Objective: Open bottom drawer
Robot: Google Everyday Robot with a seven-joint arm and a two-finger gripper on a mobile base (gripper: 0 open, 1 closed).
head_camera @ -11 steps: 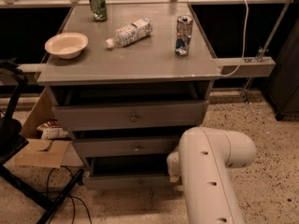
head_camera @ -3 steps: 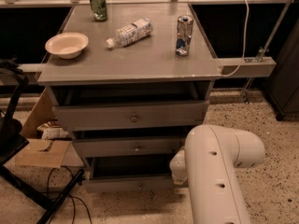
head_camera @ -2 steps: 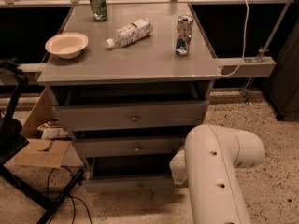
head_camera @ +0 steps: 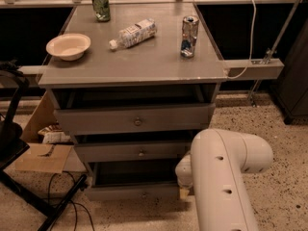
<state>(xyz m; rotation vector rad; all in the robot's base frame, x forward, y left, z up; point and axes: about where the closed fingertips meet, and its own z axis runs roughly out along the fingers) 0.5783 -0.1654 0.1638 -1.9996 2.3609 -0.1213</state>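
The bottom drawer (head_camera: 126, 192) has been pulled out, by my judgement. This drawer is the lowest and slimmest of three grey fronts, under the tabletop's near edge and close to the floor. Its tiny knob (head_camera: 144, 194) sits at the centre. A dark gap shows above and behind its front, so it seems open already, with the pull done.

The gripper (head_camera: 184, 179) is low, below the near-right corner of the tabletop (head_camera: 144, 64), just beside the right end of the bottom drawer front. The white arm (head_camera: 226, 172) covers most of it, so I cannot tell if the claw is wide, narrow or holding sth.

To do it well, the pull had to go straight out from the cabinet, parallel to the drawer's sides, w/o sideways force. The contact seems to have been near the right end, not at the knob, so the drawer could have twisted and jammed; a slow, even motion was safer. The middle drawer (head_camera: 130, 151) hangs over it, so the wrist had to go low and not lift.

On top, the bowl (head_camera: 68, 46) near the left edge, the lying bottle (head_camera: 133, 32) and esp. the upright can (head_camera: 189, 30) near the right edge could shake if the cabinet is jerked.
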